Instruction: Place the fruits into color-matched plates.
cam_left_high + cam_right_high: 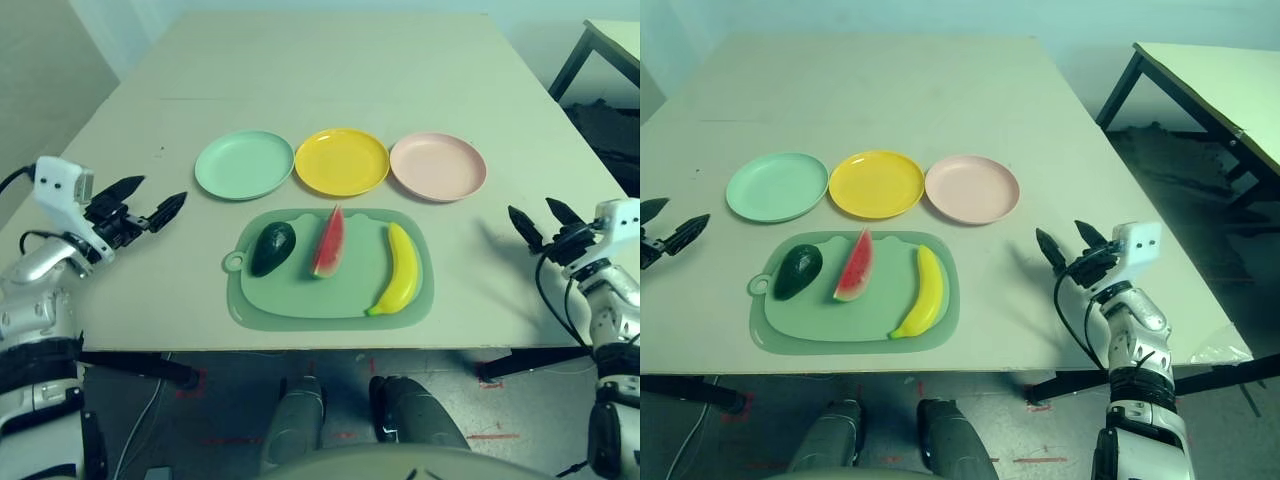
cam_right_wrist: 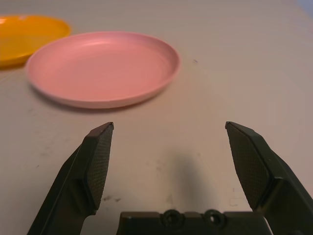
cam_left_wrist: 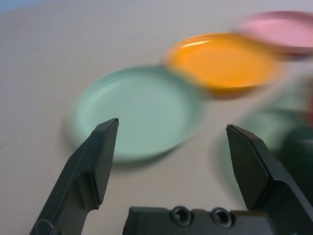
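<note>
The right gripper (image 2: 168, 166) shows as two black, wedge-shaped fingers (image 2: 95, 169) with finely textured inner pads, standing wide apart with nothing between them. They rise from a black base bar that carries two small screws. Beyond the fingertips lies the round, shallow, pale pink plastic plate (image 2: 102, 68), flat on the pale beige table (image 2: 244, 63) and bare inside. The gripper is near the pink plate but clear of it, with open tabletop between. Just beside the pink plate, on its far side from the gripper, the edge of a round yellow plastic plate (image 2: 24, 36) is visible, cut off by the frame.
</note>
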Motion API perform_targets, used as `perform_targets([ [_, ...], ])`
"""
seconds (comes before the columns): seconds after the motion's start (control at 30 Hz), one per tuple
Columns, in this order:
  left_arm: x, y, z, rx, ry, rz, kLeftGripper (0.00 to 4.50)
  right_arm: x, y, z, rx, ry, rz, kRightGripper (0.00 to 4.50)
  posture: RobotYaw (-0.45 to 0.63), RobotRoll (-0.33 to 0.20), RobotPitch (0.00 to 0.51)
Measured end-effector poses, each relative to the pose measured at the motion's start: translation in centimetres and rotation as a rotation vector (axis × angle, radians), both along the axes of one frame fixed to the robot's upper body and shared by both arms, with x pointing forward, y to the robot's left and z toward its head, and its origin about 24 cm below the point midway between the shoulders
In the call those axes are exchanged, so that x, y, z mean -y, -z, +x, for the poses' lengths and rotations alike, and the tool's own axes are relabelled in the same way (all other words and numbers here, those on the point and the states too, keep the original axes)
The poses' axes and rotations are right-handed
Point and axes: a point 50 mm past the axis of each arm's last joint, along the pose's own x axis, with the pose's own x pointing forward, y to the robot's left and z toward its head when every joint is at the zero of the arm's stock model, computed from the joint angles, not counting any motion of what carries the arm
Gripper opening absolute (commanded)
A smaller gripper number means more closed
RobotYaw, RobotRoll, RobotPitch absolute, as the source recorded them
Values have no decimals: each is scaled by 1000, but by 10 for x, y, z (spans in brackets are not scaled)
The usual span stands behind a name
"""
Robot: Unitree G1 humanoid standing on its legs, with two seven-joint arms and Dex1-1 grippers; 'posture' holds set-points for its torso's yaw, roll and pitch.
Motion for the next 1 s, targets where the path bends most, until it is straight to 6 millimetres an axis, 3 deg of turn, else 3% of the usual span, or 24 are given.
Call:
perform_targets([
  [0.17, 15, -10, -4, -63, 299, 111, 4474, -15, -32, 3, 31, -211, -284, 4500, -73, 0, 131],
  [0.33, 30, -9, -7, -87, 441, 172, 4474, -40, -58, -1, 8, -520, -608, 4500, -113, 0, 132],
  [0.47, 44, -4, -6, -99, 511, 189, 4474, -76, -107, 5, 115, -778, -962, 4500, -114, 0, 138],
  [0.57, 47, -2, -5, -106, 526, 193, 4474, -98, -130, 8, 171, -918, -1151, 4500, -109, 0, 141],
  [0.83, 47, 2, -4, -110, 537, 186, 4474, -153, -141, 5, 195, -1248, -1445, 4500, -83, 0, 144],
  [1.0, 46, 0, -6, -121, 546, 177, 4474, -184, -134, 4, 196, -1376, -1566, 4500, -56, 0, 149],
])
